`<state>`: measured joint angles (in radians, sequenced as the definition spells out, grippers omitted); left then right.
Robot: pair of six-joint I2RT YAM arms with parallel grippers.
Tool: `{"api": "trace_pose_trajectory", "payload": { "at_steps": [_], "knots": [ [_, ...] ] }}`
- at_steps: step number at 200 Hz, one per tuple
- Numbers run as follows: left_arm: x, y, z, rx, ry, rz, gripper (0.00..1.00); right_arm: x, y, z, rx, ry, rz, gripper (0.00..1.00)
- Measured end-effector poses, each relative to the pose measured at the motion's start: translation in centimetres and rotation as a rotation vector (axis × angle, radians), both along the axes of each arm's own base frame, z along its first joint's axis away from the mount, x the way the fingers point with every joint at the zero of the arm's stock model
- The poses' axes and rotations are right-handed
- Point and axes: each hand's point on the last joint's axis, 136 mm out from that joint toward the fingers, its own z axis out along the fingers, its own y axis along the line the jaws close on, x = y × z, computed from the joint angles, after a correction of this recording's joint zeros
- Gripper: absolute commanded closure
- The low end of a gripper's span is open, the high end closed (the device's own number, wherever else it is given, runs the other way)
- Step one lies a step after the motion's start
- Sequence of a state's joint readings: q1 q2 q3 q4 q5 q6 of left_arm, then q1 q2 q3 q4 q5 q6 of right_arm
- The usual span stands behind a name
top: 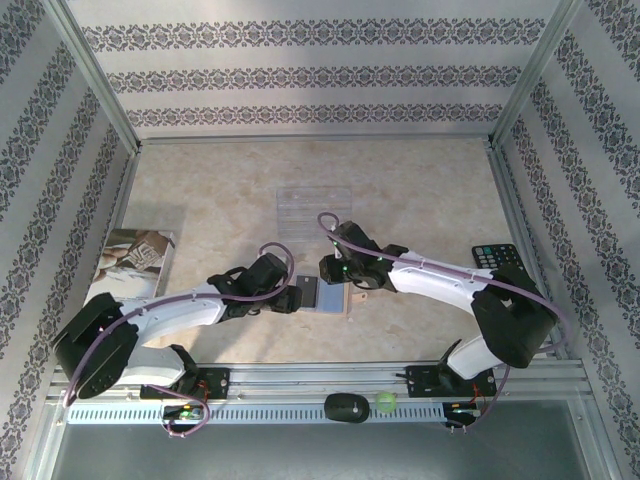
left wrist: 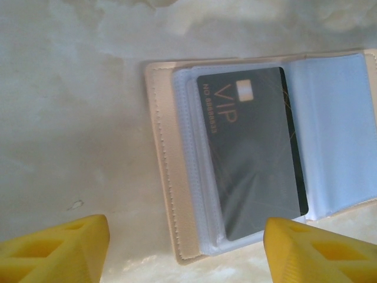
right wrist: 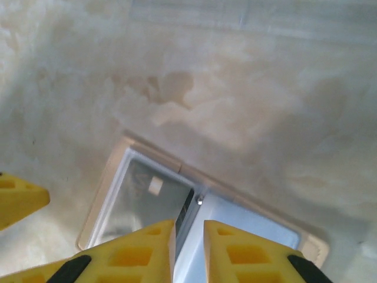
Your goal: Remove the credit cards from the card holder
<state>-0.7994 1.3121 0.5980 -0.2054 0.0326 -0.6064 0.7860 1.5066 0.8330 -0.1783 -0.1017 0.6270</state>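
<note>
Two fingers (left wrist: 59, 250) of your left gripper (left wrist: 185, 233) stand wide apart, with the open card holder (left wrist: 162, 177) and black card (left wrist: 253, 153) at twelve o'clock. On your right gripper (right wrist: 188, 227) you see a narrow slit, grip unclear.

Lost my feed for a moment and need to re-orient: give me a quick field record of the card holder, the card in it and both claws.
card holder: lying open on the table, pale blue inside facing up
black card: tucked in a clear sleeve, not pulled out
left claw: open, fingers wide apart over the holder's near edge, holding nothing
right claw: over the holder's middle fold, narrow gap between fingers; cannot tell if it pinches anything
progress: black card not out yet
</note>
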Motion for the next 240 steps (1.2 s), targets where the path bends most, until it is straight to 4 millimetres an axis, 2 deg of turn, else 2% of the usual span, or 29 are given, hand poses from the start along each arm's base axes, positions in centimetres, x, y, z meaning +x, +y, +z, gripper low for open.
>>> {"api": "trace_pose_trajectory", "payload": {
  "at_steps": [18, 37, 82, 124, 159, 179, 203, 240],
  "knots": [
    [0.2, -0.8, 0.1, 0.008, -0.015, -0.03, 0.31, -1.6, -0.4, -1.6, -0.005, 0.058, 0.0, 0.82],
    [0.7, -1.7, 0.6, 0.022, -0.04, -0.062, 0.33, -2.6, -0.5, -2.4, -0.01, 0.091, 0.0, 0.82],
    [2.0, -3.4, 1.0, 0.075, -0.09, -0.106, 0.34, -2.9, -1.0, -1.4, 0.017, 0.069, -0.027, 0.82],
    [2.1, -3.1, -0.8, 0.128, -0.064, -0.106, 0.36, -2.9, -1.1, -1.2, 0.02, 0.063, -0.032, 0.82],
    [2.0, -2.7, -1.9, 0.168, -0.054, -0.103, 0.44, -2.9, -1.1, -1.2, 0.02, 0.063, -0.032, 0.82],
    [2.1, -2.7, -1.9, 0.171, -0.055, -0.1, 0.51, -2.8, -0.9, -1.1, 0.029, 0.058, -0.03, 0.82],
    [2.1, -2.7, -1.9, 0.168, -0.054, -0.096, 0.53, -3.0, 0.0, -0.8, 0.064, 0.062, -0.026, 0.81],
    [2.0, -2.7, -2.0, 0.148, -0.041, -0.063, 0.58, -3.4, 1.4, -1.6, 0.113, 0.123, -0.042, 0.82]
  ]
}}
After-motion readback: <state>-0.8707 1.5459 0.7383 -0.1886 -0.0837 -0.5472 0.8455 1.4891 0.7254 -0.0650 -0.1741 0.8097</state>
